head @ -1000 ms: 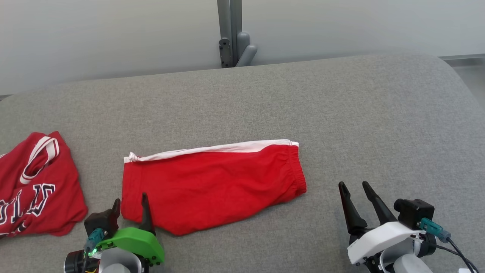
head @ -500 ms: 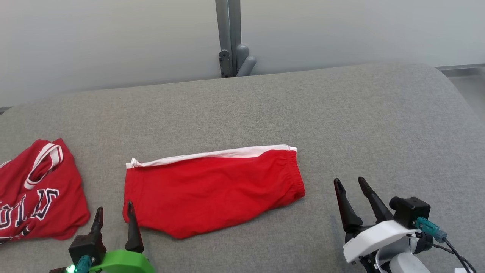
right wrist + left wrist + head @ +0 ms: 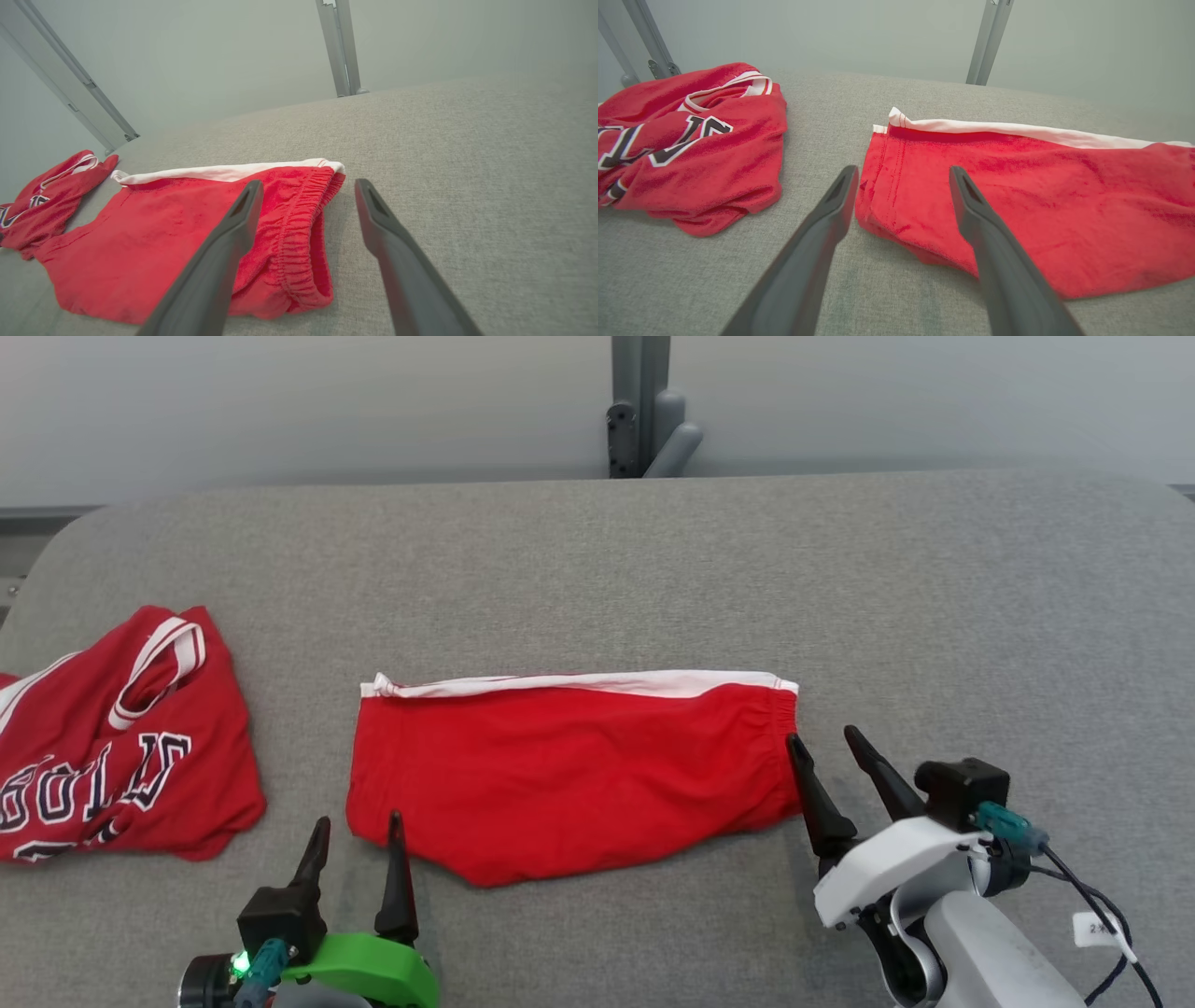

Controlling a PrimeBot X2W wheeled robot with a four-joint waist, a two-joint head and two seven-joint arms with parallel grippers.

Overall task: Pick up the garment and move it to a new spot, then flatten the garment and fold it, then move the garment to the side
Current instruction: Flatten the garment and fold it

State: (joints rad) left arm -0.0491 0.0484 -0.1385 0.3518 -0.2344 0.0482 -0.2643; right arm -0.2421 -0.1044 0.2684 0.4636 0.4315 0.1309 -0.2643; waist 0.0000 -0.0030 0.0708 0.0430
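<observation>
The red fabric shorts with a white side stripe [image 3: 569, 765] lie flat, apparently folded, mid-way across the grey upholstered surface [image 3: 653, 569]. In the past second the right gripper [image 3: 822, 735] has closed in on the elastic waistband, and the left gripper [image 3: 358, 819] now flanks the hem corner. Both are spread wide, holding nothing, likely lining up for the sideways move.

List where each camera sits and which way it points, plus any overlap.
Head view: on the head, facing forward and down at the grey padded surface, red shorts and red jersey; left claw lower left, right claw lower right.
Left wrist view: on the left wrist, looking along its fingers at the shorts' hemmed end.
Right wrist view: on the right wrist, looking along its fingers at the elastic waistband.
Shared: both wrist views show shorts and jersey.
</observation>
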